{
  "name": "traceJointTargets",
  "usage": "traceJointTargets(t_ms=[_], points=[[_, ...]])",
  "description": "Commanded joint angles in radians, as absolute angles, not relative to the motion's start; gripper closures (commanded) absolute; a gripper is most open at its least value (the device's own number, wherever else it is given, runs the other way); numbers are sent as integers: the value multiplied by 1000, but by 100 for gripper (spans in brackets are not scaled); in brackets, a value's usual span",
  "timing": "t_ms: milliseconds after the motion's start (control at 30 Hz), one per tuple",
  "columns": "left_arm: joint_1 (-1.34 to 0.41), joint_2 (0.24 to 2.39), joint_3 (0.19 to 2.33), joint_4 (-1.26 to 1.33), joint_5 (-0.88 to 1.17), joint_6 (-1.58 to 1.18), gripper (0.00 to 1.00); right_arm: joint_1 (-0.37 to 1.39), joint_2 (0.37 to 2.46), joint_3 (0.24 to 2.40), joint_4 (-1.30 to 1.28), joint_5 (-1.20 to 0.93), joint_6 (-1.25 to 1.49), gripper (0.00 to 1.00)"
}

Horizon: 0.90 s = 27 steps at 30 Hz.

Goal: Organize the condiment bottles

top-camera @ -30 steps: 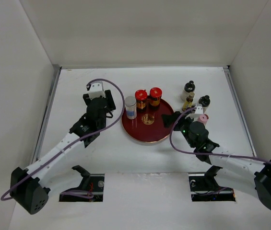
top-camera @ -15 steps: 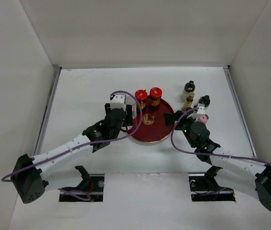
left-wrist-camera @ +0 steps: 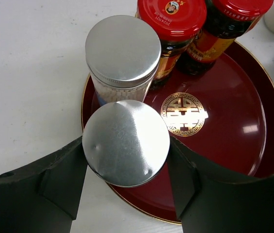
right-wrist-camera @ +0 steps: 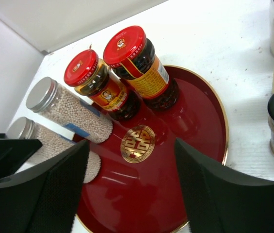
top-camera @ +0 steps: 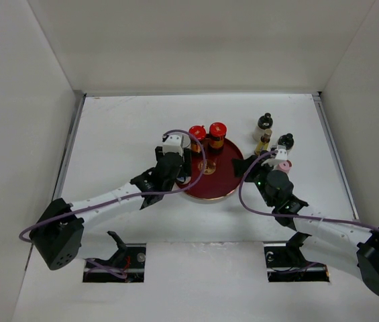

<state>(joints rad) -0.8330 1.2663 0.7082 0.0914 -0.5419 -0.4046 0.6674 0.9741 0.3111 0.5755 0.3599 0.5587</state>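
Clenching the second of two silver-capped cylinders point(left-wrist-camera: 125, 138), our left gripper point(left-wrist-camera: 125, 150) had reached the tray point(left-wrist-camera: 253, 160); our right gripper point(right-wrist-camera: 131, 162) gaped.

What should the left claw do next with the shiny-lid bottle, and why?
Probably let go of it: the left claw grips the silver-capped bottle on the tray, beside the other silver-capped bottle.
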Motion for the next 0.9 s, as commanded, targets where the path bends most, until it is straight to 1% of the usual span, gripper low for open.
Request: traceJointTargets(t_ms=[0, 33, 67, 100, 133, 167, 233, 333, 400, 467, 567, 600, 700, 733, 800, 867], points=[[-821, 1255, 693, 218, -540, -414, 53, 666, 973, 318, 614, 370, 554, 39], [-823, 1258, 692, 218, -538, -414, 51, 666, 976, 319, 612, 368, 551, 47], [-823, 1262, 689, 219, -538, -414, 47, 666, 979, 322, 609, 368, 548, 53], [-823, 1270, 684, 222, -538, -414, 41, 666, 980, 327, 601, 368, 542, 56], [-821, 1272, 680, 227, -538, -414, 35, 666, 977, 331, 592, 374, 535, 57], [-821, 1272, 673, 235, -538, -414, 28, 666, 974, 333, 585, 376, 532, 57], [-824, 1255, 657, 262, -535, -413, 17, 666, 968, 328, 586, 385, 532, 53], [-826, 1217, 631, 313, -529, -405, 9, 666, 969, 324, 589, 403, 535, 44], [-821, 1197, 617, 337, -526, -400, 1, 663, 971, 327, 586, 396, 546, 41], [-815, 1184, 612, 347, -511, -387, 0, 660, 959, 330, 580, 394, 561, 35], [-815, 1145, 598, 362, -508, -380, 0, 662, 911, 324, 568, 428, 572, 34], [-815, 1122, 588, 374, -515, -377, 0, 662, 891, 322, 555, 437, 574, 38], [-806, 1004, 519, 466, -537, -368, 0, 659, 855, 337, 506, 434, 568, 65], [-798, 956, 491, 501, -544, -365, 0, 659, 851, 351, 483, 434, 568, 72], [-780, 867, 433, 564, -557, -365, 0, 660, 850, 391, 428, 439, 568, 80], [-751, 798, 379, 601, -581, -377, 0, 662, 854, 434, 378, 454, 566, 82]])
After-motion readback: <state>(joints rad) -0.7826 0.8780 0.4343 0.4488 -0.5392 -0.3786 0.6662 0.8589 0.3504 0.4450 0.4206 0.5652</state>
